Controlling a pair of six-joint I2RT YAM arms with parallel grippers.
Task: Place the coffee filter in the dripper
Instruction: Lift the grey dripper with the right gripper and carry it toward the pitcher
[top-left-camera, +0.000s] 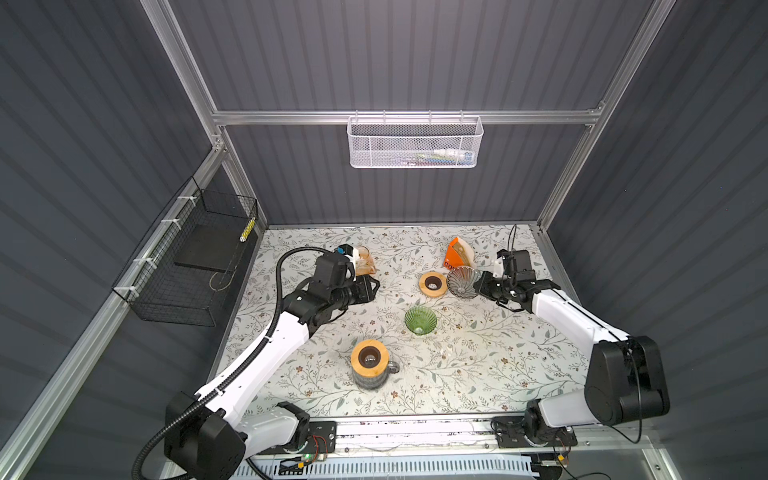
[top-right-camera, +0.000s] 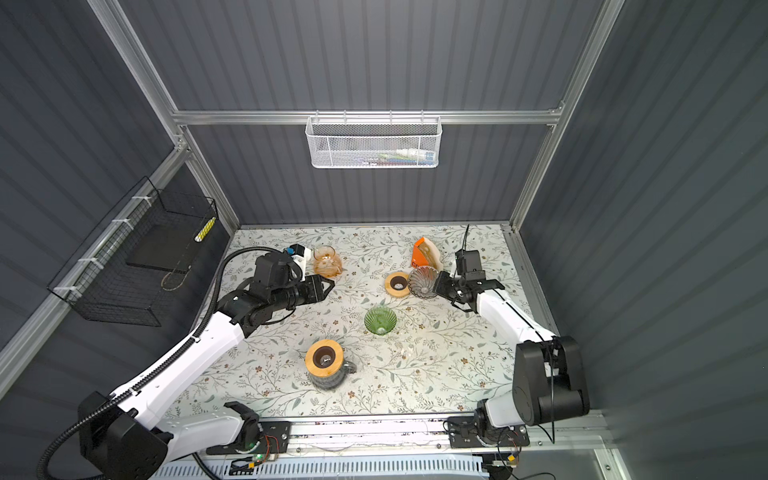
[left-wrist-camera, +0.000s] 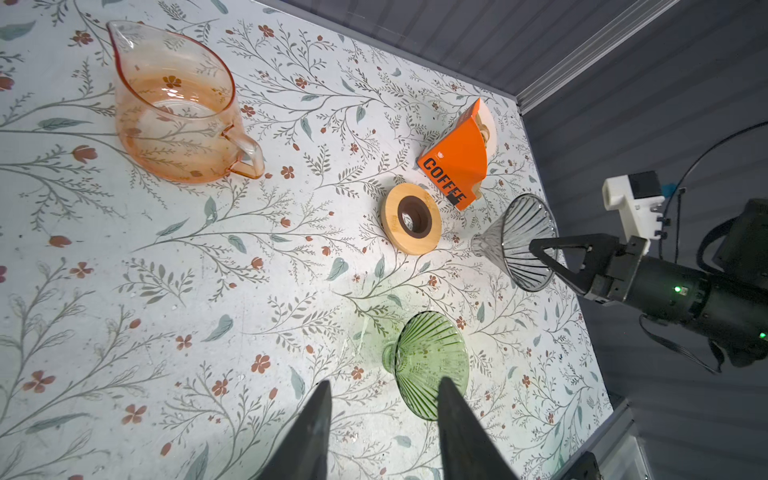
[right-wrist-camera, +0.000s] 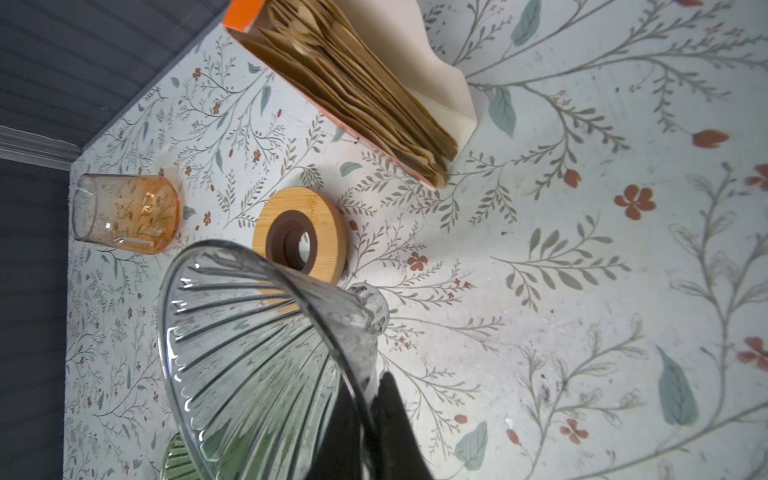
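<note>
The coffee filters (right-wrist-camera: 353, 91) are brown papers stacked in an orange box (top-left-camera: 454, 257) (left-wrist-camera: 455, 153) at the back right. A clear grey ribbed glass dripper (top-left-camera: 462, 281) (top-right-camera: 423, 281) (right-wrist-camera: 249, 353) hangs tilted in the air in front of the box. My right gripper (top-left-camera: 478, 286) (top-right-camera: 438, 284) (left-wrist-camera: 540, 253) (right-wrist-camera: 370, 386) is shut on its rim wall, one finger inside and one outside. A green ribbed dripper (top-left-camera: 420, 319) (left-wrist-camera: 428, 361) rests mid-table. My left gripper (top-left-camera: 376, 286) (top-right-camera: 330, 284) (left-wrist-camera: 384, 386) hangs open and empty at the left.
A wooden ring (top-left-camera: 423, 286) (right-wrist-camera: 328, 232) lies just left of the grey dripper. An orange glass pitcher (top-right-camera: 326, 259) (left-wrist-camera: 174, 108) stands at the back left. A glass carafe with a wooden collar (top-left-camera: 370, 361) stands at the front. Wire baskets hang on the walls.
</note>
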